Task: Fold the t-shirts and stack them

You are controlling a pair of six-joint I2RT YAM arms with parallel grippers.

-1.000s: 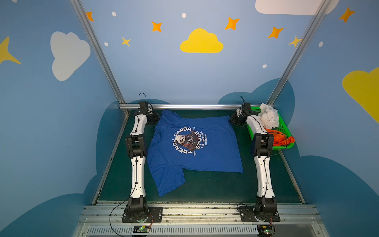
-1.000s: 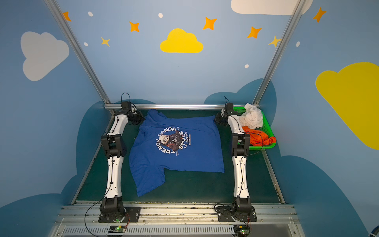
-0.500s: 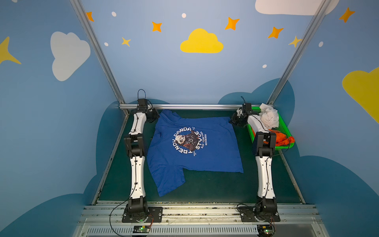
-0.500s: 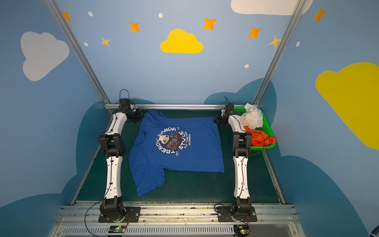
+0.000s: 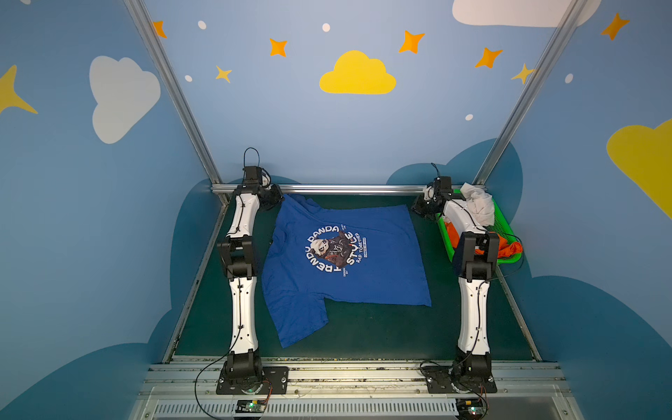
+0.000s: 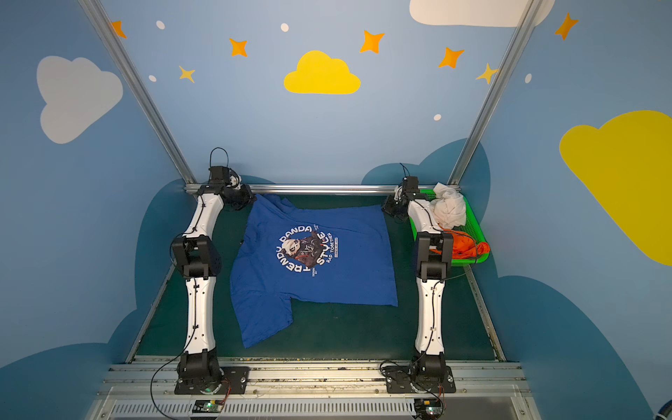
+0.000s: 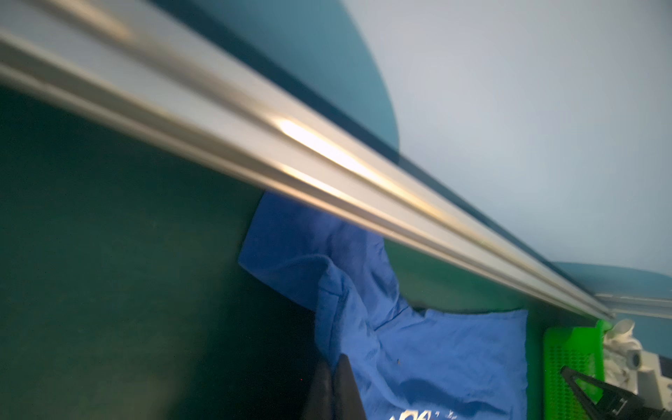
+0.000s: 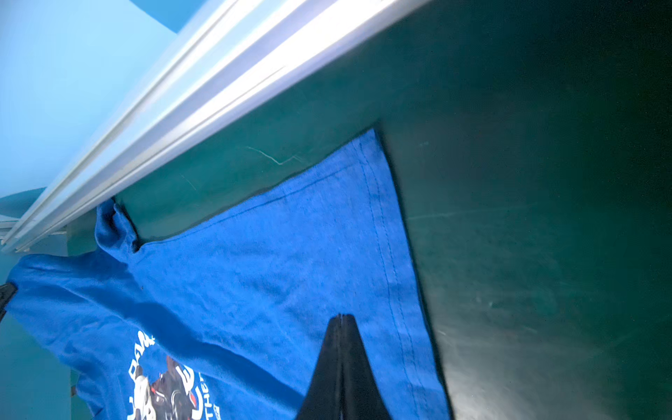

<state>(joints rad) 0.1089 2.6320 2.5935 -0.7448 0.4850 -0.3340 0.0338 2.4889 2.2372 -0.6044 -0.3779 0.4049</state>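
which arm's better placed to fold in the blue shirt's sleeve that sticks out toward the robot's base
Probably left. The sleeve lies on the left arm's side of the blue shirt; the left gripper is at that side's far corner, the right gripper by the green basket.

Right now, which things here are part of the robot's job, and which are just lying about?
Part of the job: blue shirt, spread flat; white shirt and orange shirt, both crumpled.

Just lying about: green basket, holding those two; metal rail at the back.
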